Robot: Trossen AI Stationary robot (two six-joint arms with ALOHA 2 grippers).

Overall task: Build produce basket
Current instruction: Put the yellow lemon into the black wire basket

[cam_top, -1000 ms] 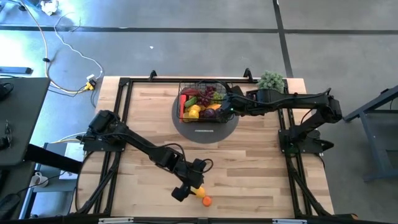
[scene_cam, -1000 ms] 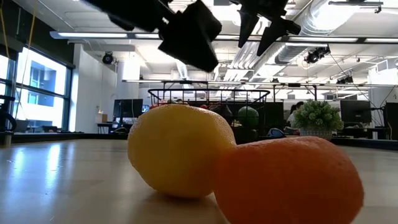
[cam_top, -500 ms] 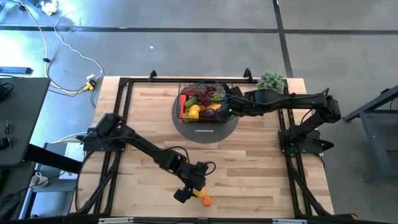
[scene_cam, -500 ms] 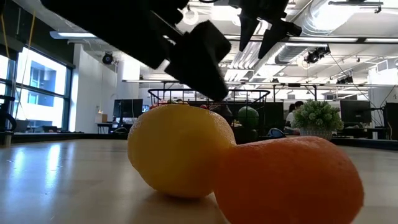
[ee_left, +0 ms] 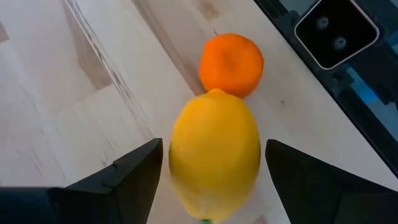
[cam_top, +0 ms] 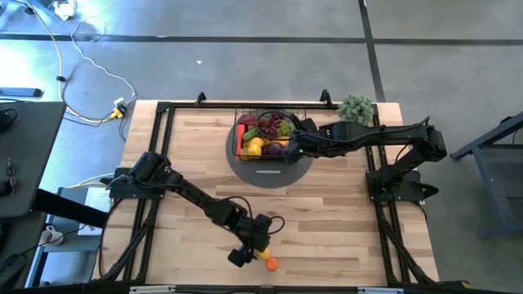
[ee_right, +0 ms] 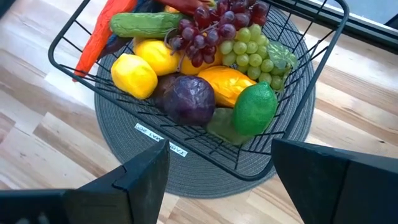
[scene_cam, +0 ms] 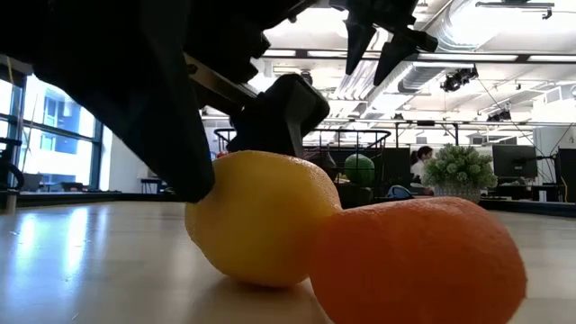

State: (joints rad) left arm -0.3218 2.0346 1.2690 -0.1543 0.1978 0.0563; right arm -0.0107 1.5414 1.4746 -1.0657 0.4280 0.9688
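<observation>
from the high view, taking the basket (cam_top: pixel 265 135) as the landmark: it is sitting on a round grey mat (cam_top: pixel 270 163) at the far middle of the table (cam_top: pixel 343 220), already filled with produce; the right gripper (cam_top: pixel 294 145) is hanging just beside the basket's right edge; the left gripper (cam_top: pixel 249 247) is working well apart from the basket, at the near edge, over a yellow lemon (cam_top: pixel 258 252) with an orange fruit (cam_top: pixel 271 264) touching it.

from the low view, the lemon (scene_cam: pixel 261 216) and the orange fruit (scene_cam: pixel 418 261) are lying pressed together on the wood, far in front of the basket (scene_cam: pixel 306 144); the left arm's dark fingers are coming down on either side of the lemon's top.

from the left wrist view, the left gripper (ee_left: pixel 211 168) is standing wide, one finger on each side of the lemon (ee_left: pixel 214 152), not visibly clamping yet; the orange fruit (ee_left: pixel 231 64) is lying just beyond it.

from the right wrist view, the right gripper (ee_right: pixel 217 171) is spread wide and carrying nothing, looking over the basket (ee_right: pixel 311 81) with grapes (ee_right: pixel 245 43), a lime (ee_right: pixel 255 109) and a plum (ee_right: pixel 189 99) inside.

judging by its look, the lemon is probably light, hard and smooth, so likely to roll or squirt out; gripping across its narrow middle seems safest.
</observation>
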